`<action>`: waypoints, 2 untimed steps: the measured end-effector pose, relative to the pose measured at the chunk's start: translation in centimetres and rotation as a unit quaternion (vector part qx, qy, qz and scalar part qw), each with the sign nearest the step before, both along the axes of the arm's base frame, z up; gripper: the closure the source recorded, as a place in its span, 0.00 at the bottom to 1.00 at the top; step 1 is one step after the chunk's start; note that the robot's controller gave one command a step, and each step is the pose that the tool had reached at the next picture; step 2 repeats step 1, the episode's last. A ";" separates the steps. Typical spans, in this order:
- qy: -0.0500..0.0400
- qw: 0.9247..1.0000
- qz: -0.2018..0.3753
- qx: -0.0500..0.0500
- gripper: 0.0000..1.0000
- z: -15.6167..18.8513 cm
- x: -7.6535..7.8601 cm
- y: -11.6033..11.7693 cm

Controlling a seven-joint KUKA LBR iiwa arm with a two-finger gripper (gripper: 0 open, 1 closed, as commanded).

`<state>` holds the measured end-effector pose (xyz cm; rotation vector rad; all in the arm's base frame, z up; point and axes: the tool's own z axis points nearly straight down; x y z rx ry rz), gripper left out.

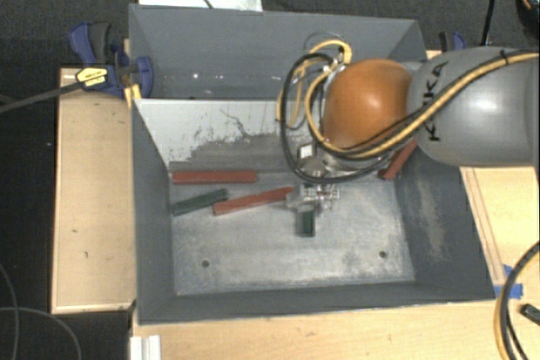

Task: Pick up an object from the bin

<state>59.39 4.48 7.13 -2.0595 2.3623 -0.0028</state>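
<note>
1. My pincer [306, 223] hangs low over the floor of the grey metal bin [278, 265], a little right of its middle, pointing straight down
2. I cannot tell whether the pincer is open or closed, because its dark tip shows as one small block close to the bin floor
3. The nearest thing is a long flat bright-red stick [251, 201], lying on the floor left of the pincer and slightly tilted, its right end higher in the view
4. That right end lies just beside my pincer, and I cannot tell whether they touch
5. A dark green flat stick [198, 202] lies further left, its right end near the red stick's left end
6. A longer brown-red flat stick [213, 177] lies above both in the view, along the foot of the far sloping wall, apart from the pincer
7. Another reddish stick [396, 163] shows at the right, partly hidden behind my arm, against the right wall
8. The orange domed cover [367, 105] on my wrist and its looped black and yellow cables [299, 110] hang over the far right part of the bin
</note>
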 end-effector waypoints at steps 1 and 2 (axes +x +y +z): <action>-0.001 0.981 0.193 -0.002 1.00 19.2 -3.8 0.9; -0.001 0.981 0.193 -0.002 1.00 19.2 -3.8 0.9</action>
